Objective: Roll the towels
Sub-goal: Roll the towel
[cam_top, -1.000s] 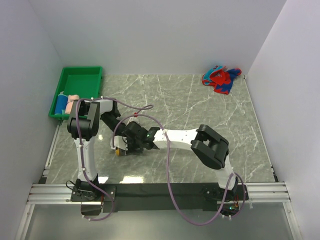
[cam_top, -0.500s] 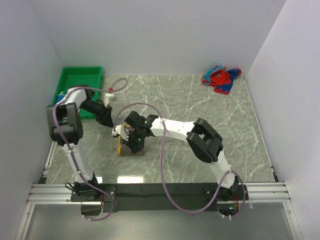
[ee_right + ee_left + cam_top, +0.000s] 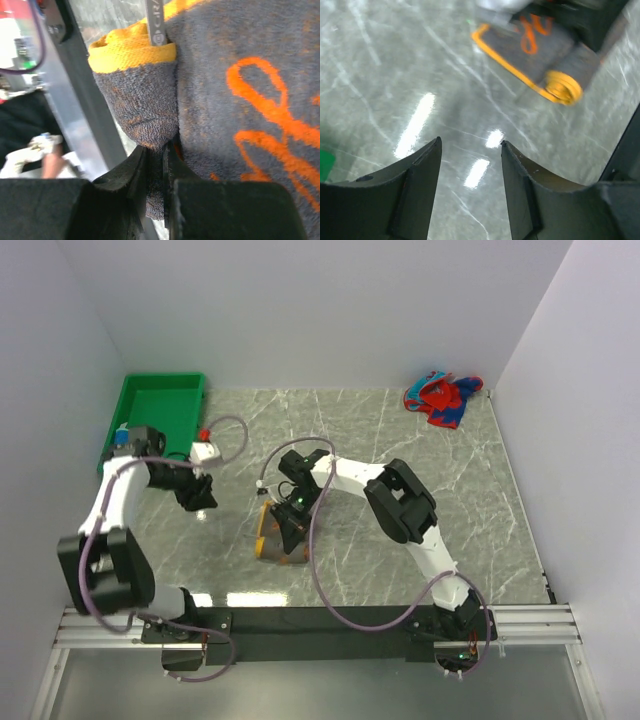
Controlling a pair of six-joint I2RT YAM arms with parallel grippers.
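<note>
the green tray [image 3: 160,405] sits at the upper left of the top view. a bit of blue [image 3: 119,440] shows in its lower left corner. the left arm [image 3: 120,495] hides most of it, so i cannot tell what it is. the orange and grey towel [image 3: 279,542] lies on the table [image 3: 400,430] in the middle of the frame, partly rolled. the right gripper [image 3: 155,150] is squeezed tight on its rolled end. the left gripper [image 3: 470,145] has its fingers apart with nothing between them. it is left of that towel and not touching it. the red and blue towel [image 3: 443,398] lies bunched up at the upper right.
</note>
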